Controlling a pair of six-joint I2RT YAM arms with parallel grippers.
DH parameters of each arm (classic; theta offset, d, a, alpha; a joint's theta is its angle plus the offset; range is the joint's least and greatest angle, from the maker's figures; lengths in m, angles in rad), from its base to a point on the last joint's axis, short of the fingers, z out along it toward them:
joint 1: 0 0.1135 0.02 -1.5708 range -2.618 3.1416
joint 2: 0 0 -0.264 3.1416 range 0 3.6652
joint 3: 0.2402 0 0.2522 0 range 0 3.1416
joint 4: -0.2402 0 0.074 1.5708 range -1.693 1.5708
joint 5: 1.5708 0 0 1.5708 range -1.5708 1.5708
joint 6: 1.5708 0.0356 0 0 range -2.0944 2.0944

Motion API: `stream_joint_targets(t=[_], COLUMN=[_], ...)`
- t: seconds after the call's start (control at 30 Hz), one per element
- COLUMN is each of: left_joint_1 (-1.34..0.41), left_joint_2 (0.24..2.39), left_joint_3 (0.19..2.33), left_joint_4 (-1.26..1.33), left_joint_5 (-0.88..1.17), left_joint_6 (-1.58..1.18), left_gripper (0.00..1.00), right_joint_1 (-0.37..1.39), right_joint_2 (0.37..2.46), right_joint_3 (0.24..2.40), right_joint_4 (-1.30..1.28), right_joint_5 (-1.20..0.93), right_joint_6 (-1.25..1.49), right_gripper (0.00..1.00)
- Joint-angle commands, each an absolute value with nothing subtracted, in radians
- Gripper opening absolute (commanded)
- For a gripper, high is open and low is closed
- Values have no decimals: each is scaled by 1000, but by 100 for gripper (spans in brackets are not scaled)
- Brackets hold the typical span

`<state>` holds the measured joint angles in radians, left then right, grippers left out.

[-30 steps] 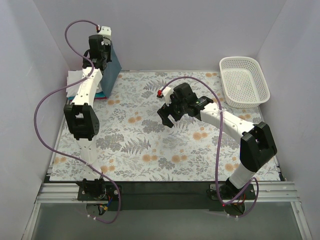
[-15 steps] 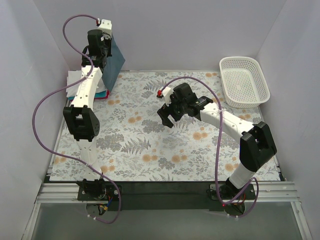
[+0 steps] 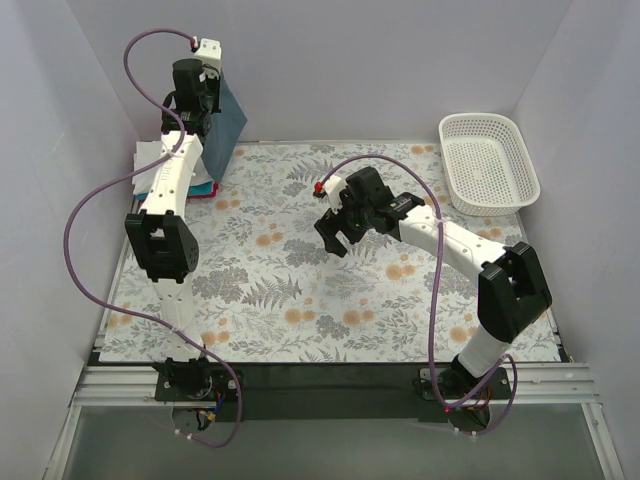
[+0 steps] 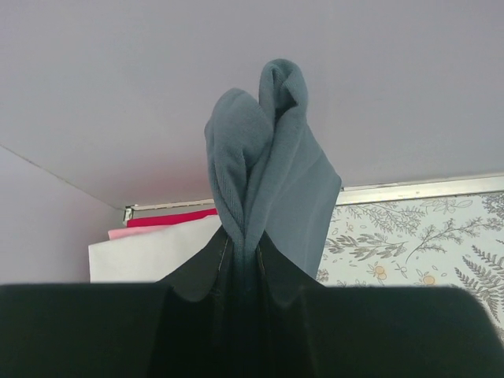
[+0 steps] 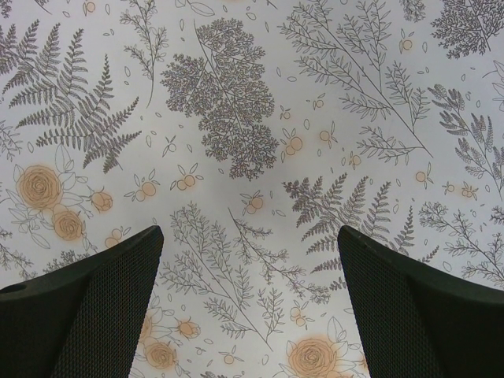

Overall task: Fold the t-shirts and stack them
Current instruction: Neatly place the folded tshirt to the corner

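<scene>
My left gripper (image 3: 203, 108) is raised at the far left corner and is shut on the slate-blue t-shirt (image 3: 225, 130), which hangs from it as a folded panel. In the left wrist view the bunched blue cloth (image 4: 268, 165) is pinched between my dark fingers. Below it a stack of folded shirts lies on the table: a white one (image 4: 153, 253) on top, red (image 4: 169, 218) behind it. My right gripper (image 3: 338, 232) is open and empty over the middle of the flowered tablecloth (image 5: 236, 142), its fingers (image 5: 87, 307) wide apart.
A white plastic mesh basket (image 3: 488, 160) stands at the far right corner. The walls close in on three sides. The stack (image 3: 150, 165) sits against the left wall, partly hidden by my left arm.
My left gripper has lifted the slate-blue shirt a little higher above the stack. The right arm has barely moved.
</scene>
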<state>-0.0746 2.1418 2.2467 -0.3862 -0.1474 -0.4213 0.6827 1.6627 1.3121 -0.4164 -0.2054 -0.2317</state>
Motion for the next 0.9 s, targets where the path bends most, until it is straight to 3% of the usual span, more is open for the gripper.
stream_joint_targets(t=[0.0,0.87], left_joint_1=[-60,52], left_joint_2=[2042,2141], left_joint_3=[2247,2220], left_joint_4=[-330,-275], left_joint_5=[-173,-166], left_joint_6=[-393,-279], left_gripper=[0,0], right_joint_1=[681,681], right_joint_2=[1667,1720], right_joint_3=[1338,1373], right_joint_4=[-413,-434], right_joint_5=[-216,-238], right_joint_6=[-222,-207], right_gripper=[98,98])
